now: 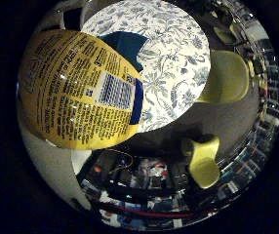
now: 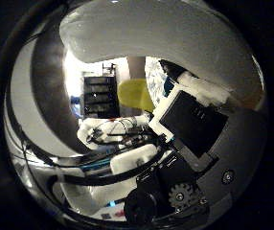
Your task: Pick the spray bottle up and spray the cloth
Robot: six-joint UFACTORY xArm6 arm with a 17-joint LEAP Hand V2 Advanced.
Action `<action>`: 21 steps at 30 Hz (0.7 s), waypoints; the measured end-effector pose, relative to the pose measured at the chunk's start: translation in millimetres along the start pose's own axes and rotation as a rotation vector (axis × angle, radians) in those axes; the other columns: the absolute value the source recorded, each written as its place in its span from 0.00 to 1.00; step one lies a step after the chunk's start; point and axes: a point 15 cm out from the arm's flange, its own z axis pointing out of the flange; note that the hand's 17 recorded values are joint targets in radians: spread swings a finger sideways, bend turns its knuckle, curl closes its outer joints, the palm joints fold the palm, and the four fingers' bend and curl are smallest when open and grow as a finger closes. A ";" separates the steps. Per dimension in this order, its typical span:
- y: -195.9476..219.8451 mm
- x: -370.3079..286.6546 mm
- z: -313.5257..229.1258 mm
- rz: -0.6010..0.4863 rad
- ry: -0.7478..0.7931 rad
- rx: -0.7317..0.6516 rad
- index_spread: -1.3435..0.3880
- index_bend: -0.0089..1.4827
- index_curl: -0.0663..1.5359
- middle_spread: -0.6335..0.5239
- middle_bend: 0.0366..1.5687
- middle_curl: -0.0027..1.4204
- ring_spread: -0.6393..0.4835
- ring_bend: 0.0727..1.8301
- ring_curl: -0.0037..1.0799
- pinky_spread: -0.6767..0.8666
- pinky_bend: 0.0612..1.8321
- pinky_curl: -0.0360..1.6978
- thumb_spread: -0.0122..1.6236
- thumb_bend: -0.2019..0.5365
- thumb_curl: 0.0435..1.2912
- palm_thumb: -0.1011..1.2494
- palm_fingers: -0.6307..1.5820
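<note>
The spray bottle (image 1: 78,87) fills much of the little finger side view, its yellow printed label right against the palm, so it lies in the hand (image 2: 185,129), whose white and black fingers curl round the bottle's pale body. Past the label lies a round table (image 1: 164,53) with a floral cover, a dark blue cloth (image 1: 125,46) on it just beyond the bottle. Yellow-green chairs (image 1: 227,78) stand beside the table. The spray likely has to point at that cloth

A: So where's everything sitting?
B: The spray bottle (image 1: 78,90) is right up against the palm, in front of the round table (image 1: 171,58). A cloth (image 1: 125,46) lies on that table, and chairs (image 1: 227,78) stand beside it.
</note>
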 end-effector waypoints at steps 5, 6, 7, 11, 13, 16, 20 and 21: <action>-1.8 -17.6 6.8 -0.059 0.080 -0.160 0.68 0.80 0.47 0.50 0.86 0.39 0.43 0.79 0.54 0.33 0.53 0.77 0.51 0.25 0.61 0.90 0.83; -1.2 -22.0 8.0 -0.071 0.093 -0.194 0.68 0.80 0.47 0.50 0.86 0.39 0.43 0.79 0.54 0.33 0.53 0.77 0.51 0.25 0.62 0.90 0.83; -0.7 -25.9 9.2 -0.082 0.103 -0.226 0.68 0.80 0.47 0.50 0.86 0.39 0.43 0.79 0.54 0.33 0.53 0.77 0.51 0.25 0.62 0.90 0.83; 0.5 -39.8 14.4 -0.121 0.144 -0.361 0.68 0.80 0.47 0.50 0.86 0.40 0.43 0.79 0.54 0.32 0.52 0.77 0.51 0.25 0.62 0.89 0.83; -0.8 -42.8 16.7 -0.131 0.159 -0.418 0.68 0.79 0.47 0.50 0.86 0.40 0.43 0.79 0.54 0.32 0.52 0.78 0.51 0.25 0.62 0.89 0.83; -3.8 -50.5 19.5 -0.128 0.162 -0.488 0.68 0.79 0.47 0.50 0.86 0.40 0.43 0.79 0.54 0.32 0.52 0.78 0.51 0.25 0.62 0.89 0.83; -8.8 -54.6 20.9 -0.117 0.166 -0.547 0.68 0.79 0.47 0.50 0.85 0.40 0.43 0.79 0.54 0.32 0.52 0.78 0.52 0.25 0.62 0.89 0.83; -10.5 -55.2 23.8 -0.114 0.167 -0.566 0.68 0.79 0.47 0.50 0.85 0.40 0.43 0.79 0.54 0.32 0.52 0.78 0.52 0.25 0.62 0.89 0.83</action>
